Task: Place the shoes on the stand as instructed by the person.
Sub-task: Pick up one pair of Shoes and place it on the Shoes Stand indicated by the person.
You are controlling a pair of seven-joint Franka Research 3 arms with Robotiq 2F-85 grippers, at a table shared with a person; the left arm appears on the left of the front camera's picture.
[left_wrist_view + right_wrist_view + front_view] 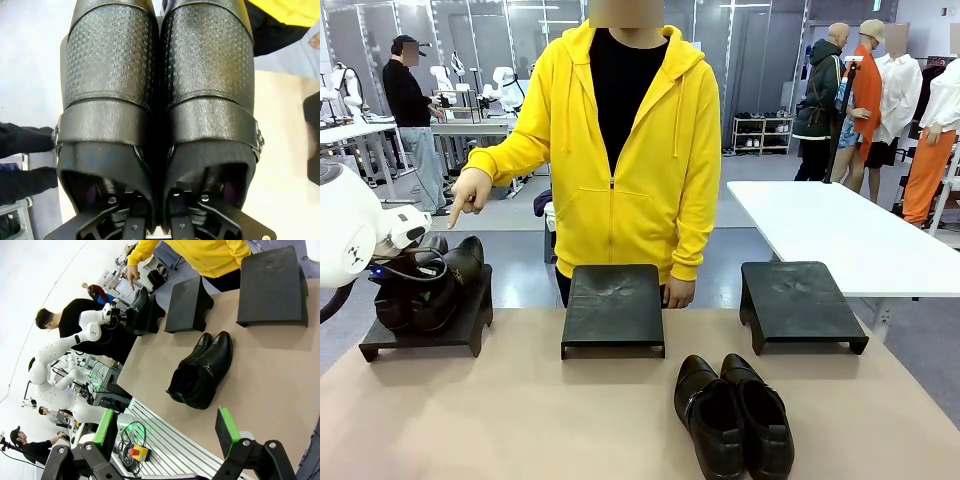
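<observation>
One pair of glossy black shoes (430, 285) stands on the left stand (425, 335). My left gripper (157, 200) reaches into this pair from above, one finger in each shoe opening, with the two inner walls between the fingers (112, 202). The fingers are opening to let go of the walls. The person (620, 150) in a yellow hoodie points a finger (455, 215) down at that left stand. A second pair of shoes (732, 415) lies on the table at the near right. My right gripper (166, 420) hangs open above the table's near edge, with nothing between its green pads.
Two more black stands sit along the far side of the table, the middle stand (613, 305) and the right stand (800, 300), both bare. The person's other hand (678, 292) rests behind the middle stand. A white table (850, 230) stands at the back right.
</observation>
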